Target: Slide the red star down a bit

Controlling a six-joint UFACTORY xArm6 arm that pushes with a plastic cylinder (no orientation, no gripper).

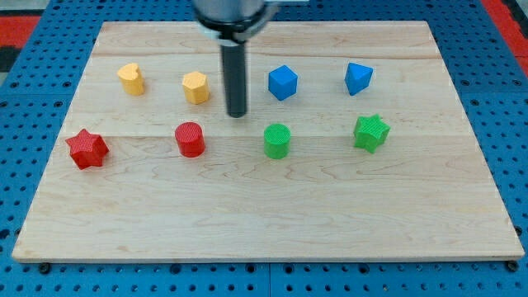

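Red star (87,149) at far left of the counter (264,214), well left of my tip (237,114). Yellow heart-like block (131,79) and yellow hexagon (195,87) up-left of my tip; red cylinder (190,139) down-left. No fingers here, only a rod; my tip touching nothing. Right of my tip: green cylinder (277,140), blue block (282,82), another blue block (358,78), green star (371,133).

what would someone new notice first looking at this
The dark rod dropping from the view's top, my tip moving between the yellow hexagon and the blue cube. Next, eight bright blocks in two rows on the pale board. The red star sits far left, well away from my tip.
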